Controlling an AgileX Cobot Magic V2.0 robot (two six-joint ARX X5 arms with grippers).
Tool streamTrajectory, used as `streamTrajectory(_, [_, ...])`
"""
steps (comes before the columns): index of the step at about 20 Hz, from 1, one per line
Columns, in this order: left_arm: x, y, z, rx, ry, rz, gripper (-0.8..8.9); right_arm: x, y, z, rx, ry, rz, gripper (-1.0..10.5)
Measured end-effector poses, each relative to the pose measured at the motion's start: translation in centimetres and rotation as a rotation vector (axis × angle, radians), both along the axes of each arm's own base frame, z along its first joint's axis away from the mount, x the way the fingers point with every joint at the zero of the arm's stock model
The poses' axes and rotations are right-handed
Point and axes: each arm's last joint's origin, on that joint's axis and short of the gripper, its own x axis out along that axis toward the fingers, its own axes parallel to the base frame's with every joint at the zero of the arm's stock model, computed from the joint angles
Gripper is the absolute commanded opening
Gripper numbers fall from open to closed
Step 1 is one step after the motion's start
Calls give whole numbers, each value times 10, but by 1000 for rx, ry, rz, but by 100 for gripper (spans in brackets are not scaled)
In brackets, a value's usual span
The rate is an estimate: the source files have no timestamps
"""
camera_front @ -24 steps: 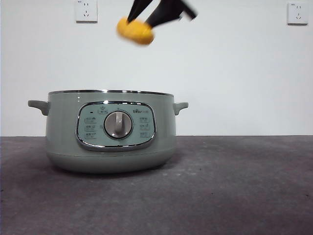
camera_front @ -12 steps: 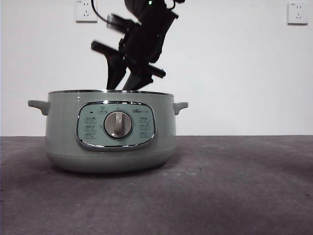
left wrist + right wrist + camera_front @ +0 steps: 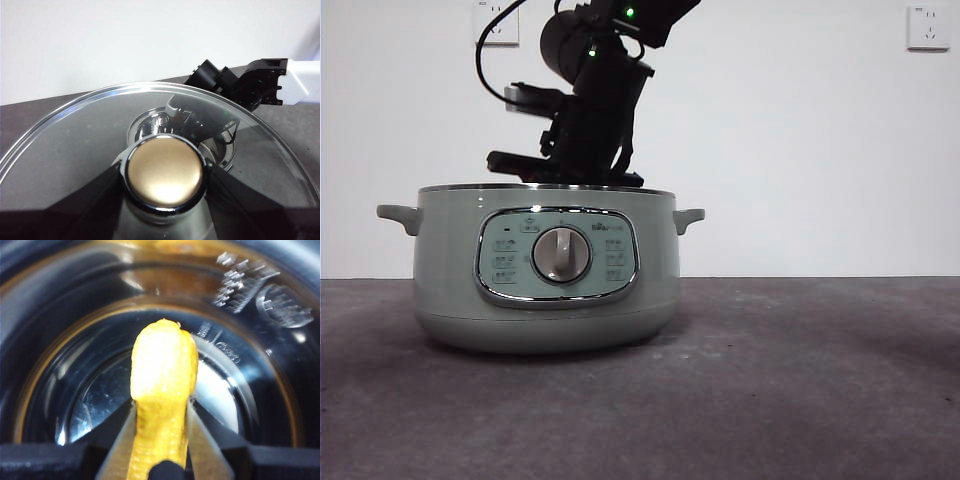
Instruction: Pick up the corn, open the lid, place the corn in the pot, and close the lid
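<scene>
On the left side of the front view the pot (image 3: 547, 268) is seen standing on the table (image 3: 800, 390), uncovered, with its dial facing the camera. The lid (image 3: 75, 145) is held away from it: in the left wrist view the left end effector (image 3: 164, 172) is clamped on either side of the round knob (image 3: 164, 170), with the glass dome spread around it. The glass is judged stiff, fairly heavy for its grip point and breakable, and the smooth knob may be slippery; the knob is the only sensible place to hold it, and a level carry is advised so that the metal rim is not knocked against the pot's edge.

Further to the right, above the pot's middle, a dark arm is seen reaching down into the opening. By the right wrist view this is the right arm: the right end effector (image 3: 161, 412) is closed on the corn (image 3: 162, 390), which is pinched across its narrow body and hangs over the shiny inner bowl (image 3: 75, 390). Whether the cob touches the bottom cannot be told. The corn is judged light and firm, its bumpy kernels giving good purchase, so a mid-body grasp should serve. It is judged to be rounded enough to roll once freed.
</scene>
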Motion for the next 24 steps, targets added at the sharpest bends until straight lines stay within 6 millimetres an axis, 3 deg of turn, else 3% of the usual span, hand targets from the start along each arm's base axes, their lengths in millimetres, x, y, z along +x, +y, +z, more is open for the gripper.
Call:
streamTrajectory(3, [0,0,0,0,0,-2,-8,-1,1,0,-4,-2,4,24])
streamTrajectory(6, [0,0,0,0,0,-2,-8,-2,0,0,-17,13,5,373])
streamTrajectory(9, [0,0,0,-4,1,-3,-8,-3,-1,1,-37,35,4,415])
streamTrajectory(11, [0,0,0,-10,3,-15,-8,-1,-1,29,-24,-2,-7,415])
streamTrajectory(13, [0,-1,0,-10,4,-23,-8,-5,-5,77,3,-61,-22,410])
streamTrajectory(17, [13,-3,2,-9,16,-50,-8,-37,-38,158,-40,-118,-96,406])
streamTrajectory(22, [46,-7,4,4,56,-75,-8,-58,-61,203,58,-188,-150,406])
streamTrajectory(24, [63,-11,5,5,60,-92,-8,-77,-76,224,84,-209,-152,406])
